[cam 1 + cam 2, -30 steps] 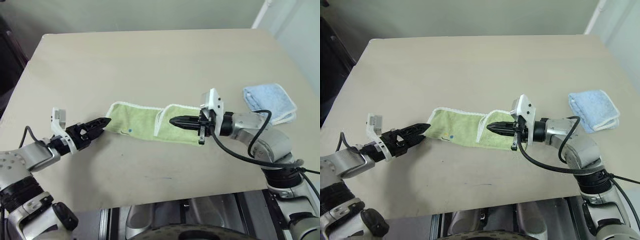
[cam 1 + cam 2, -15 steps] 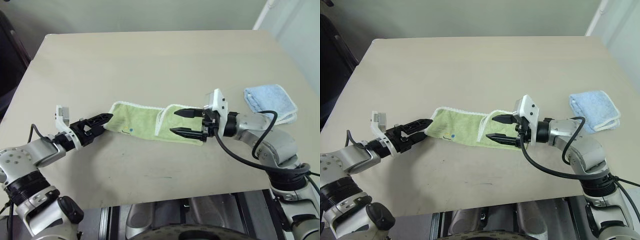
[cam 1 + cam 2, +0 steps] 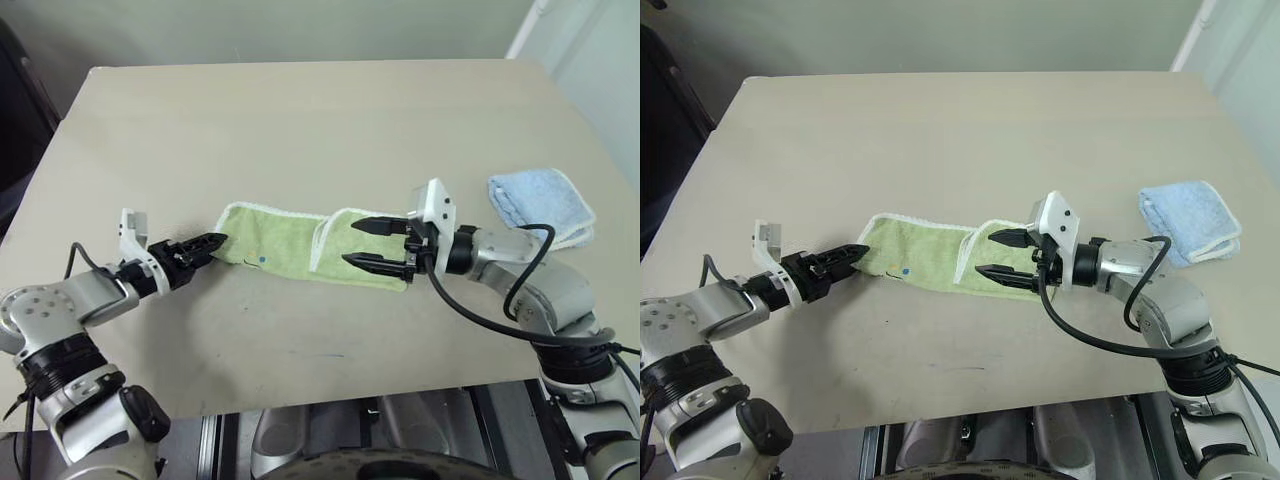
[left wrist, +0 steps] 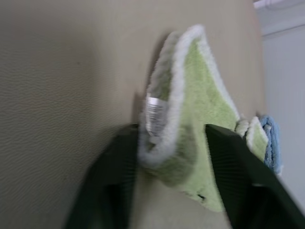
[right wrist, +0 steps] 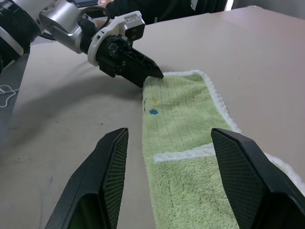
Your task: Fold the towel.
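The light green towel [image 3: 275, 238] lies as a long strip on the table [image 3: 300, 130], its right end folded over onto itself [image 3: 335, 240]. My left gripper [image 3: 208, 243] is at the strip's left corner, open around it; in the left wrist view the white-edged corner [image 4: 164, 119] sits between the two fingers [image 4: 112, 176]. Over the folded right end my right gripper [image 3: 370, 244] stands open and holds nothing. The right wrist view looks along the towel [image 5: 186, 124] to the left gripper [image 5: 153, 74].
A smaller light blue towel [image 3: 540, 205] lies folded at the table's right edge, behind my right arm. The table's front edge runs just below both arms. Bare tabletop stretches behind the green strip.
My right gripper opened from shut and stays over the folded end. My left gripper's fingers, open before, stay open around the towel's left corner.
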You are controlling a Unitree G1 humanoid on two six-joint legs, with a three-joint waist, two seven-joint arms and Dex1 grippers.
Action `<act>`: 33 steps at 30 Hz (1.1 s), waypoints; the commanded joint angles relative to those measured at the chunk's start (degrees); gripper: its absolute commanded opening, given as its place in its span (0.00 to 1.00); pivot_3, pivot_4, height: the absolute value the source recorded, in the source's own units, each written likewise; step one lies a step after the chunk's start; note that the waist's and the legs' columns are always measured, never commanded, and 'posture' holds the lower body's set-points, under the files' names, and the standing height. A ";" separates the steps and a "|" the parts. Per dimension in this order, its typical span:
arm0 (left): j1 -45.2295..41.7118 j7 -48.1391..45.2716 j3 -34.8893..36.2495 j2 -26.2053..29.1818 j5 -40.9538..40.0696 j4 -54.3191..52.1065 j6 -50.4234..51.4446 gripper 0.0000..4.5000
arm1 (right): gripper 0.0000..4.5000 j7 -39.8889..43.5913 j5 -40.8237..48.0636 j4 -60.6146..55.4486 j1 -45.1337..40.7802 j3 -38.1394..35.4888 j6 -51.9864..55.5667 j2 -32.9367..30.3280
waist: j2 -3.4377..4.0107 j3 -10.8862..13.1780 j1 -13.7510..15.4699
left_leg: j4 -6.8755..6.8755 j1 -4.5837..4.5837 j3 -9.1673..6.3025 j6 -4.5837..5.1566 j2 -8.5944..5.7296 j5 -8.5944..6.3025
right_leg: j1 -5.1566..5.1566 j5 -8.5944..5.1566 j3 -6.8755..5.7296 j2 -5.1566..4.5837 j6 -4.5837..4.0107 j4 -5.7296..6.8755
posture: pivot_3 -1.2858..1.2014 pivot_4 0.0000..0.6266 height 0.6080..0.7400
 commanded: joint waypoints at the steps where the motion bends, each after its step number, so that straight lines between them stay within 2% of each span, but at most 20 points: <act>1: -0.91 -1.37 -0.70 0.12 -0.02 0.43 -0.69 0.21 | 0.65 -0.70 -0.06 -2.13 0.10 -1.43 -0.89 -0.05 | -0.05 0.03 -0.02 | -0.01 -0.01 0.00 -0.03 0.00 -0.02 | -0.02 0.06 0.00 0.01 -0.11 0.00 | 0.52 0.24 0.72; 3: -0.95 -1.74 -1.08 0.11 -0.16 0.37 -0.93 0.06 | 0.65 -0.61 -0.11 -2.21 0.37 -1.56 -0.94 -0.25 | -0.11 0.06 -0.04 | -0.04 -0.01 -0.01 -0.09 0.01 -0.05 | -0.05 0.02 0.01 0.04 -0.15 0.00 | 0.52 0.24 0.72; 4: -0.98 -1.85 -1.20 0.08 -0.17 0.36 -1.02 0.01 | 0.65 -0.58 -0.16 -2.22 0.46 -1.61 -0.95 -0.32 | -0.11 0.06 -0.02 | -0.05 -0.01 -0.02 -0.11 0.01 -0.07 | -0.06 -0.01 0.01 0.05 -0.17 0.00 | 0.52 0.24 0.72; 12: -4.04 -4.44 -1.65 0.67 -1.40 0.21 -1.00 0.01 | 0.65 -0.64 0.39 -2.89 1.54 -3.12 -0.60 -1.28 | -0.25 0.14 0.01 | -0.11 -0.01 -0.03 -0.14 0.01 -0.09 | -0.06 -0.09 0.01 0.07 -0.19 -0.01 | 0.52 0.24 0.72; 18: -10.66 -6.96 -3.78 0.71 -3.07 0.79 0.18 0.01 | 0.65 -1.91 2.98 -6.12 4.03 -8.56 1.90 -3.40 | -0.34 0.20 0.06 | -0.10 -0.01 -0.03 -0.14 0.01 -0.09 | -0.05 -0.08 0.01 0.07 -0.19 -0.01 | 0.52 0.24 0.72; 23: -15.05 -8.82 -8.02 -0.01 -3.10 1.03 1.98 0.01 | 0.65 -3.35 4.89 -9.74 7.50 -13.18 4.00 -6.22 | -0.38 0.21 0.12 | -0.09 0.00 0.02 -0.18 0.01 -0.07 | 0.00 -0.11 0.06 0.07 -0.15 -0.04 | 0.52 0.24 0.72; 30: -21.32 -11.43 -15.02 -5.14 -5.78 -0.54 5.43 0.01 | 0.65 -6.90 6.86 -14.28 11.25 -17.30 6.32 -7.60 | -0.45 0.26 0.14 | -0.06 0.00 0.03 -0.21 0.01 -0.02 | 0.03 -0.15 0.04 0.07 -0.06 -0.05 | 0.52 0.24 0.72; 33: -22.13 -13.56 -20.80 -7.68 -4.46 -0.42 4.73 0.01 | 0.65 -8.08 8.06 -15.81 12.67 -19.05 6.93 -8.01 | -0.45 0.26 0.19 | -0.04 0.02 0.04 -0.19 0.01 -0.01 | 0.07 -0.27 0.04 0.07 0.15 -0.05 | 0.52 0.24 0.72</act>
